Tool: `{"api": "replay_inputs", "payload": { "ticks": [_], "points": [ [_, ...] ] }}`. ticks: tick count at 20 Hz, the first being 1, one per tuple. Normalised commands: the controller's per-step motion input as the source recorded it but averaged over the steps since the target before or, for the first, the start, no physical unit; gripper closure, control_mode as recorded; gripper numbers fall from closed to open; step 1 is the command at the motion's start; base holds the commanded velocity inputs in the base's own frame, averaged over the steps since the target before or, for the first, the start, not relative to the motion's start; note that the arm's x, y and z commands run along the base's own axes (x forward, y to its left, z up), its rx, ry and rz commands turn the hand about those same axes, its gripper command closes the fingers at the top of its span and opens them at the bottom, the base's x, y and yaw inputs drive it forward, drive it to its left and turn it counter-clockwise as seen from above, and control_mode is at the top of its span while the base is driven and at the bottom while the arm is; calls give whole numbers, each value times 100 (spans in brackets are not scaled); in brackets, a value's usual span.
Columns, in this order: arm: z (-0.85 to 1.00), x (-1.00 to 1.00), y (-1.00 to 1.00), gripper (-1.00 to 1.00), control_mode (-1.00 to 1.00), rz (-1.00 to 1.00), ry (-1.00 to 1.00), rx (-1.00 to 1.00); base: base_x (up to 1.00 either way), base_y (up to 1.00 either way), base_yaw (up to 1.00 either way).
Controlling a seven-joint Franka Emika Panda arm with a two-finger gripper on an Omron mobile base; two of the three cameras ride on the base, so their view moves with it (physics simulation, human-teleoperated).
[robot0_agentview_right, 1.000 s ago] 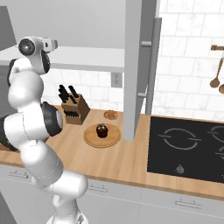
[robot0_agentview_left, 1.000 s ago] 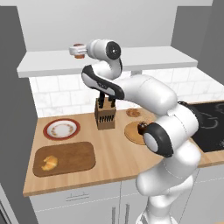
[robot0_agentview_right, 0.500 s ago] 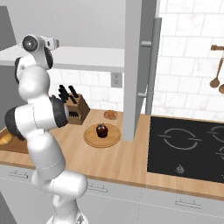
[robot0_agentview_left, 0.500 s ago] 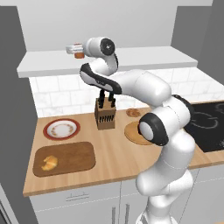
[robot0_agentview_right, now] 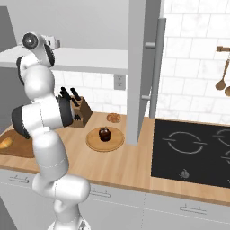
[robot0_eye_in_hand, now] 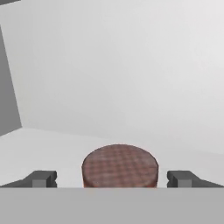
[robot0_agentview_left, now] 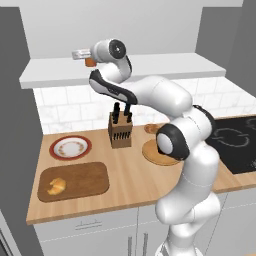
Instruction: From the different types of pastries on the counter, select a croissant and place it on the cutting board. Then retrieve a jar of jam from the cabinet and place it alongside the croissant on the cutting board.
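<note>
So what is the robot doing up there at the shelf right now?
The croissant already lies on the cutting board. The arm is now stretched up to the white shelf, where the jar of jam stands. The gripper is open, with one finger on each side of the jar, not yet closed on it. On the counter, the cupcake sits on a round board.

The jar of jam (robot0_eye_in_hand: 120, 165) is cut off below its lid in the hand view. In the right base view, the arm hides the right end of the cutting board (robot0_agentview_right: 18, 149), and the croissant (robot0_agentview_right: 5, 142) meets the picture's edge.
</note>
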Motion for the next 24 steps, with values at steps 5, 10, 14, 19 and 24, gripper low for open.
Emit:
{"api": "replay_inputs", "payload": {
  "ticks": [5, 10, 14, 19, 24],
  "points": [
    [-16, 24, 0, 100, -100, 0, 2, 1, 0, 0, 0],
    [-15, 13, 0, 100, -100, 0, 0, 2, 0, 0, 0],
    [-5, 5, 0, 100, -100, 0, 0, 0, 0, 0, 0],
    [0, 0, 0, 100, -100, 0, 0, 0, 0, 0, 0],
    [-6, -7, -5, 100, -100, 0, 0, 1, 0, 0, 0]
  ]
}}
